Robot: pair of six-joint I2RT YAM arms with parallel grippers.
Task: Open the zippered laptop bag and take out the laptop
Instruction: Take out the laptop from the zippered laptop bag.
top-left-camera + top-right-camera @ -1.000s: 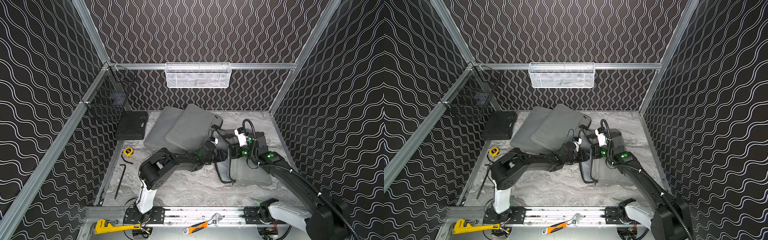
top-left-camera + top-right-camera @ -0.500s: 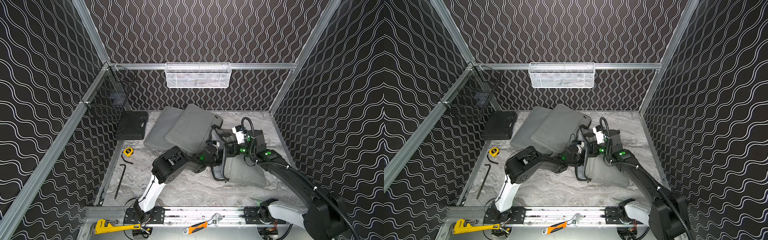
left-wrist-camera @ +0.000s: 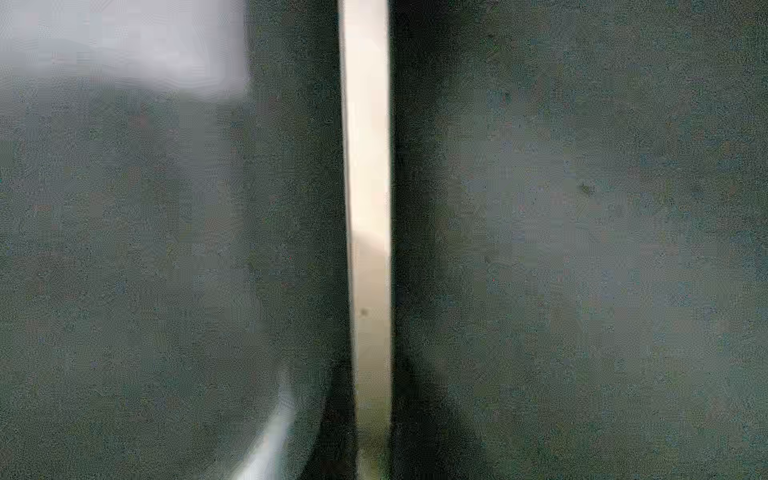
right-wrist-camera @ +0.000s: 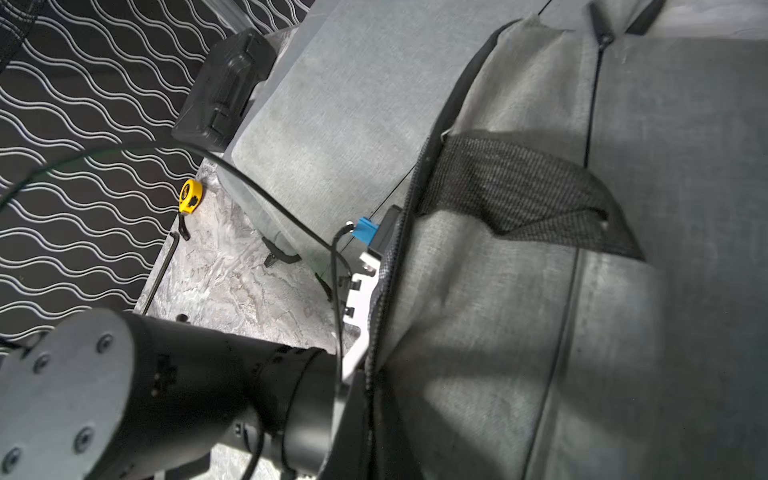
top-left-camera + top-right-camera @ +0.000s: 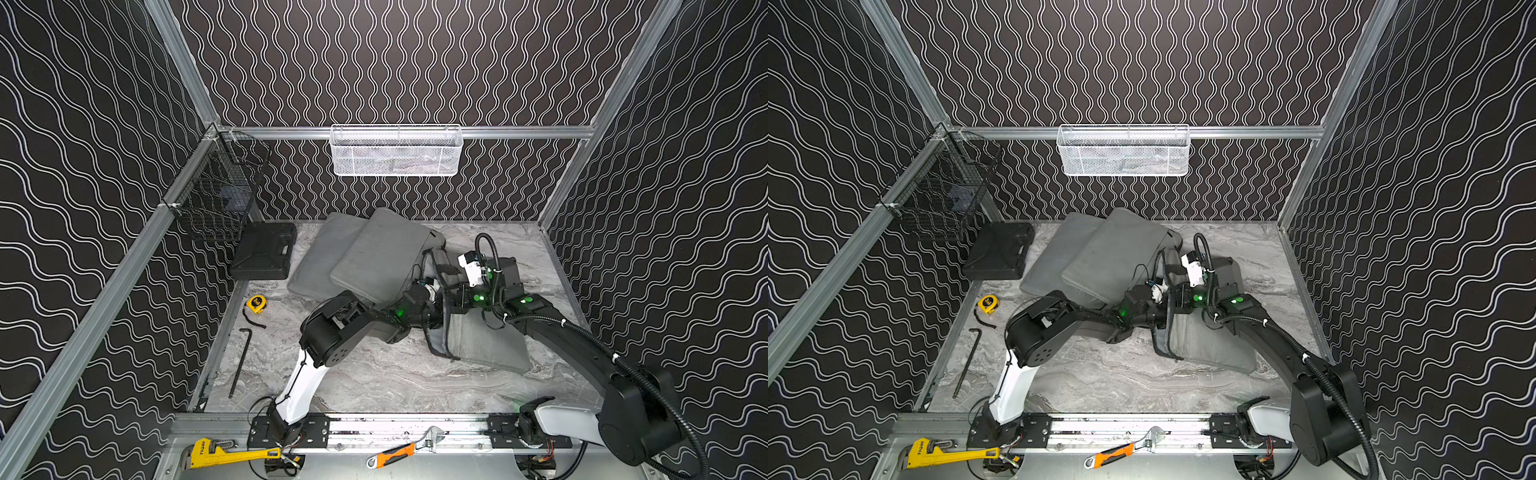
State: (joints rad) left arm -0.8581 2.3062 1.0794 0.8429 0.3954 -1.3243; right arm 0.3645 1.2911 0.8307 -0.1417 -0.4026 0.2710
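**A:** In both top views, what is happening at the bag (image 5: 486,345) (image 5: 1208,345)?

**B:** It is lying flat on the worktop (image 5: 374,382), with its mouth facing the left arm. The right tool (image 5: 457,300) (image 5: 1177,301) is sitting with its jaws together on the bag's raised rim and is holding the mouth open. The left tool (image 5: 437,309) (image 5: 1156,313) is reaching just past that rim. Its tip is going out of sight under the flap, so these views are not showing its jaws.

**A:** And the left wrist view?

**B:** It is showing only blurred dark grey on either side of the tool, with a pale strip (image 3: 368,208) running straight ahead between them. The jaws are standing together. I cannot tell whether that strip is the laptop's edge in their grip. No laptop is showing anywhere, so I am judging it to be inside the bag, ahead of the left tool.

**A:** The right wrist view?

**B:** Below the right tool the zip edge (image 4: 390,291) is curving open and the left arm (image 4: 166,395) is passing in under it. A black woven band (image 4: 519,199) is lying across the bag's fabric just beside the zip.

**A:** So how should the pull be going?

**B:** I would be holding the right tool clamped and high, so the mouth is not collapsing. I would be drawing the left tool straight back along its own line, low and slow. If nothing is coming with it, I would be parting the jaws, going deeper and gripping again. A cable (image 4: 270,199) is running close to the zip, and it could be snagging there.
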